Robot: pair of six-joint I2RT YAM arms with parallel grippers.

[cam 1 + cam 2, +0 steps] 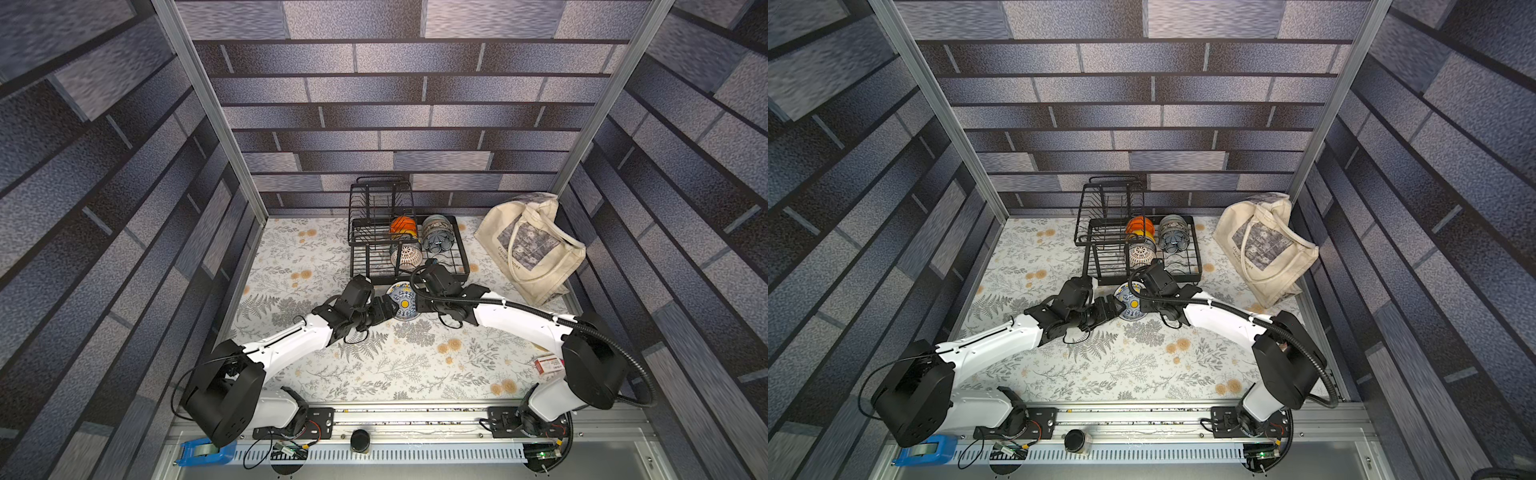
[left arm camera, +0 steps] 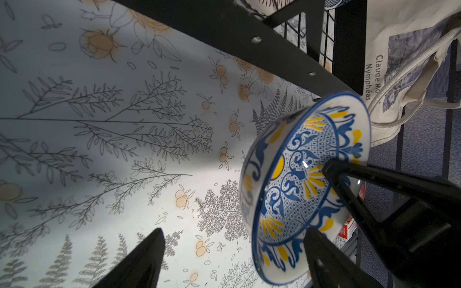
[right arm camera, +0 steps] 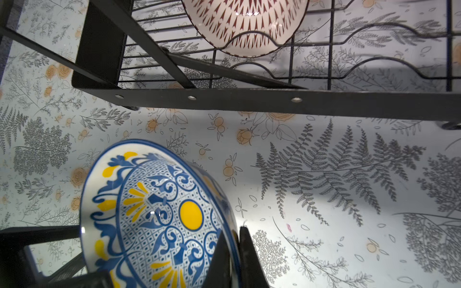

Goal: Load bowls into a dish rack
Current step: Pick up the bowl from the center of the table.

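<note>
**Blue-and-yellow bowl in my grip, just outside the rack**

So here's where I'm at. My right end effector (image 3: 233,237) is clamped on the wall of the blue-and-yellow bowl (image 3: 159,214), one finger inside the bowl and one outside. The bowl is tipped up on its side, so the yellow dot in the middle of it faces my right wrist camera. I honestly can't tell if its lower edge touches the tabletop (image 1: 374,374) or hangs just above it.

My left end effector (image 2: 235,229) is spread wide with nothing in it. From the left wrist view, the bowl sits right next to one of its fingers. In both top views the bowl (image 1: 404,303) is between my two end effectors, just in front of the near edge of the dish rack (image 1: 461,249), so it's outside the rack.

There are other bowls on edge in the rack's lower tier. An orange bowl (image 1: 402,224) is at the back, and a white bowl with dark lattice marks (image 1: 406,257) is in front of it. A couple of dark blue-grey ones (image 1: 436,241) are to the right. The raised basket is on the left side of the rack.

A cream tote bag (image 1: 532,245) slumps to the right of the rack, well apart from the bowl.
</note>
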